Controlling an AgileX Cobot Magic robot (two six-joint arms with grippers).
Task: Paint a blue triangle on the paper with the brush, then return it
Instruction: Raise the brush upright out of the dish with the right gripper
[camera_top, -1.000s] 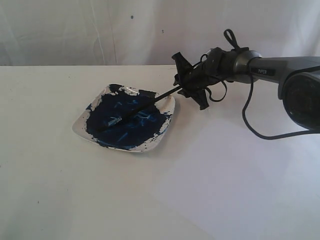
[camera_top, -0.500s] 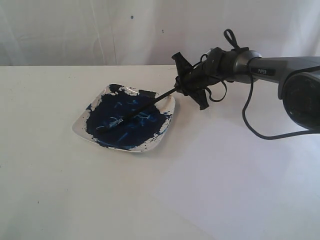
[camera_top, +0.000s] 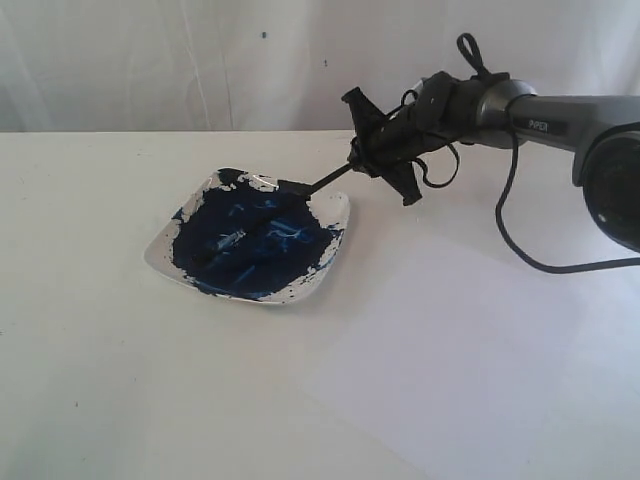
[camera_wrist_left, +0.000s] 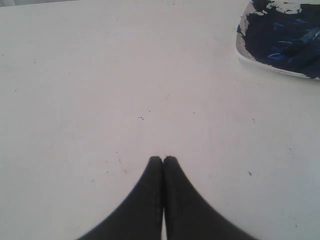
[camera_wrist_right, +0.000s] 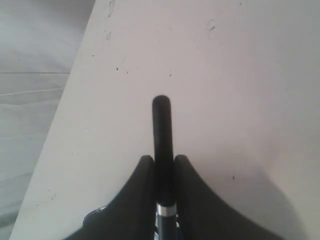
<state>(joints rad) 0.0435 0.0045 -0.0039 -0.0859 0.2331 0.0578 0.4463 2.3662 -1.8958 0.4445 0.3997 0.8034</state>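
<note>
The brush (camera_top: 318, 183) slants down from my right gripper (camera_top: 372, 152) into a white square dish (camera_top: 337, 214) smeared with dark blue paint; its ferrule (camera_top: 231, 239) and tip lie in the paint. The right gripper is shut on the black handle (camera_wrist_right: 161, 125), whose end sticks out past the fingertips. The paper (camera_top: 480, 380) lies flat on the table to the right of the dish and nearer the camera, with no blue triangle in view on it. My left gripper (camera_wrist_left: 163, 159) is shut on nothing above bare table, and does not show in the exterior view.
The dish's corner (camera_wrist_left: 280, 45) shows in the left wrist view, well away from the left gripper. The right wrist view shows the table's edge (camera_wrist_right: 60, 125) with the creased backdrop beyond. A white backdrop (camera_top: 200, 60) hangs behind the table. A black cable (camera_top: 520, 250) loops from the right arm.
The right gripper's fingers have shut on the brush handle and the arm has risen slightly, lifting the handle end. The tip stays in the dish.
</note>
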